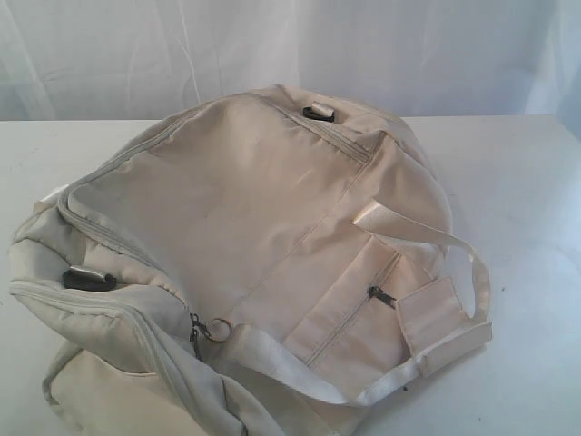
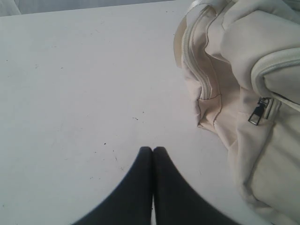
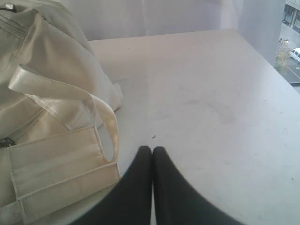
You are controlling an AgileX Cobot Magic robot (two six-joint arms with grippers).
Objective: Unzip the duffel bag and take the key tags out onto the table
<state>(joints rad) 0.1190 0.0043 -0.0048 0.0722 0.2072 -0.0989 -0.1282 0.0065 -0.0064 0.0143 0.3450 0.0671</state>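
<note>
Duffel bag (image 1: 254,245) on table (image 1: 526,182), between left pincer (image 2: 153,149) and right pincer (image 3: 153,149), touching neither; both pressed together, empty.

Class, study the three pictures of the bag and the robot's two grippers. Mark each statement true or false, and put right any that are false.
1. The duffel bag lies on the table. True.
2. The left gripper is open. False: its fingertips are pressed together.
3. The key tags lie out on the table. False: no view shows them anywhere.
4. The right gripper holds nothing. True.
</note>
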